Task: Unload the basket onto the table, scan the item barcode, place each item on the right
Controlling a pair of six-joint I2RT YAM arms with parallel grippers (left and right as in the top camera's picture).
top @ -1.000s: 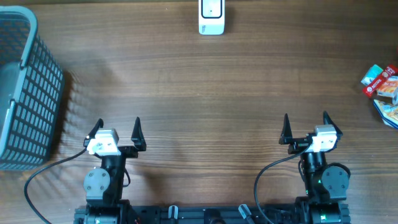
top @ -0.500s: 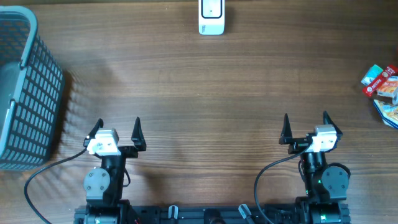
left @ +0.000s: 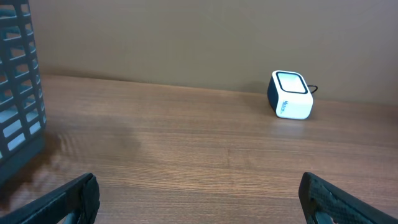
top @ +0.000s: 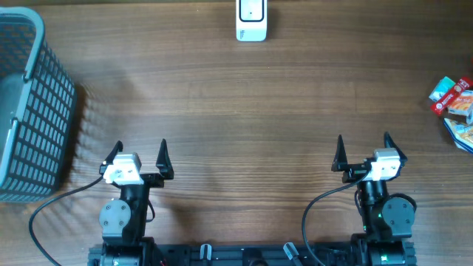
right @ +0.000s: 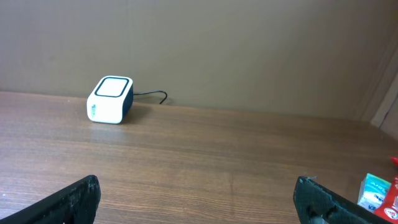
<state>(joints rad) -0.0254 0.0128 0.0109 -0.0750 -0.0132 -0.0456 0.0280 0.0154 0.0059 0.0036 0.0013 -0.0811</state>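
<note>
Over on the far left, the grey plastic lattice basket (top: 29,103) stands upright at the edge of the brown wooden table (top: 244,103). Moving in, the left tool (top: 140,148) sits near the front edge, its two black fingers spread wide and holding nothing, pointing out over bare wood. Centre stage, right at the far edge, there's the small white box-shaped scanner (top: 251,20), window facing up, and the right wrist view shows a thin dark cable (right: 152,95) trailing off behind it. Next along, the right tool (top: 363,140) mirrors its partner: fingers wide apart, empty, low near the front edge. And way out on the right edge lies the cluster of colourful packaged items (top: 454,103), red, teal and blue, partly cut off by the frame, well apart from both tools and from the scanner.
</note>
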